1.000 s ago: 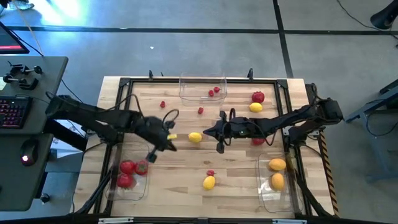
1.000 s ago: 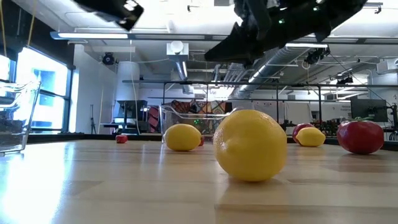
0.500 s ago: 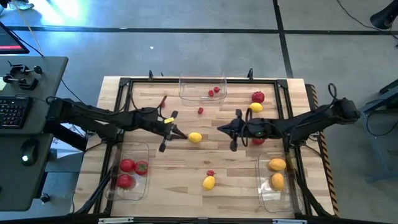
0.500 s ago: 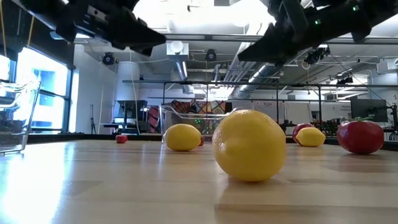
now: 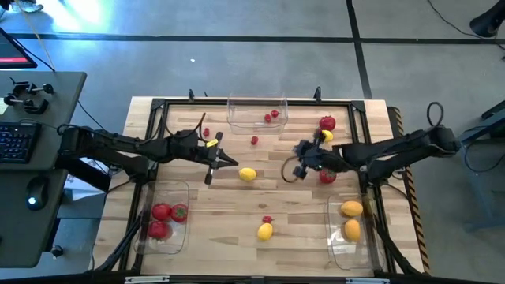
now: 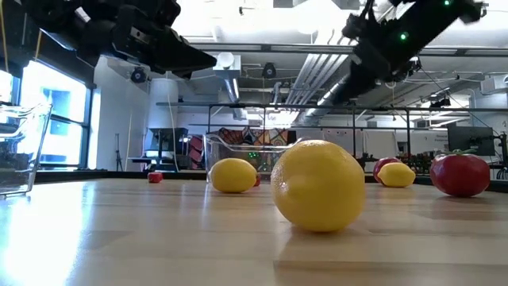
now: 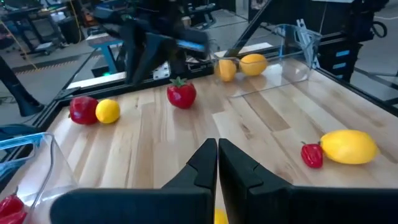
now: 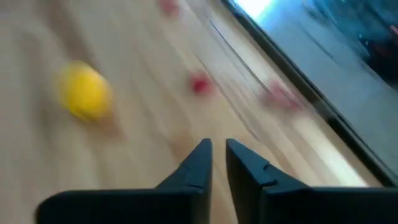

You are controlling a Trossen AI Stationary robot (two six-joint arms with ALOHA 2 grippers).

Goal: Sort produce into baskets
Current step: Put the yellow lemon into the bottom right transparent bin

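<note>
Left tool (image 5: 211, 162): closed, empty, moved centre-left beside lemon (image 5: 248, 174) | Right tool (image 5: 296, 168): fingers parting slightly, empty, swung toward tomato (image 5: 327, 177) | Judgement: next picks pending.

The left gripper (image 5: 215, 160) is swinging away from its basket toward mid-surface, while the right gripper (image 5: 293, 172) is retreating rightward, its fingers (image 8: 245, 168) parting slightly.

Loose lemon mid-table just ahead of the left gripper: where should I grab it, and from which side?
Probably straight down from above. The lemon lies on its side on bare wood with nothing touching it, so close the left gripper across its narrow middle, not its tapered ends, where the fingers could slip off.
</note>
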